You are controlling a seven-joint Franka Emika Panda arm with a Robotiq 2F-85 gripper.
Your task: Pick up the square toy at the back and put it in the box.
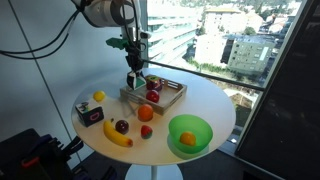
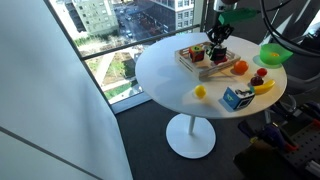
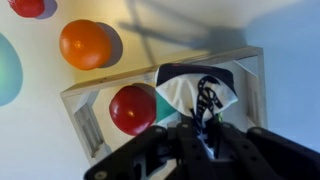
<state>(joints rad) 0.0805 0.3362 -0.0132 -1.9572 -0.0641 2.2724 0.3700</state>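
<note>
- My gripper [image 1: 133, 68] hangs at one end of the box [image 1: 172, 98]. Its fingers are clamped on the square toy [image 1: 133, 79], which sits at my fingertips.
- In the wrist view the square toy [image 3: 200, 93] is a whitish block with dark markings and a greenish tint on one side. It fills the gap between my fingers, with the wooden floor of the box [image 3: 88, 125] under it.
- A red apple [image 3: 132, 108] lies in the box just beside the toy. I cannot tell whether they touch.
- An orange fruit [image 3: 85, 43] sits on the white table [image 1: 200, 100] outside the box, near its rim.
- In an exterior view, a round green bowl [image 1: 190, 133] stands at the near right of the table with something orange inside it.
- In that view, to the near left of the box lie a small yellow ball [image 1: 99, 96], a dark cube [image 1: 90, 113], a dark red fruit [image 1: 122, 126] and a banana [image 1: 118, 138], all well apart from the box.
</note>
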